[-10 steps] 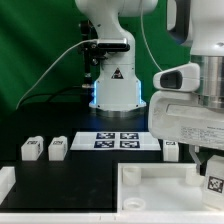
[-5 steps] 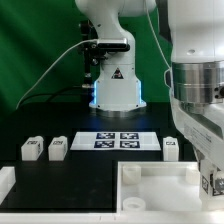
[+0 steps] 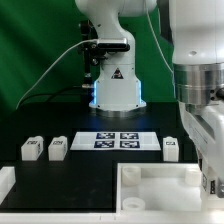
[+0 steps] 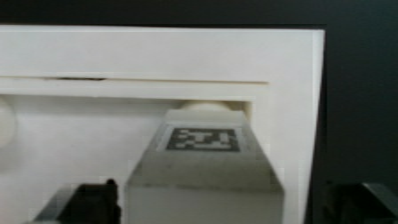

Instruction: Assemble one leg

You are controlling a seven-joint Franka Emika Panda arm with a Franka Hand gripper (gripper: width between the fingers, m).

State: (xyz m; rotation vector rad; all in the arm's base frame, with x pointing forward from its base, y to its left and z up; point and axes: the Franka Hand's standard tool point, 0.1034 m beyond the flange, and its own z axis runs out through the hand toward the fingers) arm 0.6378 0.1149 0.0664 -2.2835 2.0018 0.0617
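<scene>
The leg (image 4: 205,160) fills the middle of the wrist view: a stubby white plastic block with flat, matte faces that widen toward the camera, and a black-and-white square tag on its upper face. It sits between the dark fingers (image 4: 80,202) of the gripper (image 4: 214,205), which stand apart with a gap on either side of it, so the jaws have opened around the leg and are letting it go. Its far end meets a small rounded white boss on the white panel (image 4: 107,55), a large smooth tray-like part with a raised rim and a thin dark seam running across it. In the exterior view the same leg (image 3: 208,184) is only partly visible at the exterior view's right edge, low over the panel (image 3: 150,185), with the arm's bulky white wrist (image 3: 200,100) covering most of it; the fingers themselves cannot be made out there. Three more legs stand apart on the black table (image 3: 80,175): two close together (image 3: 32,149) (image 3: 58,148) toward the exterior view's left and one (image 3: 171,148) toward its right. Between them lies the marker board (image 3: 120,140), thin and flat with several printed tags. Behind it stands the arm's glossy white base (image 3: 113,80), backed by a green curtain (image 3: 35,50)
</scene>
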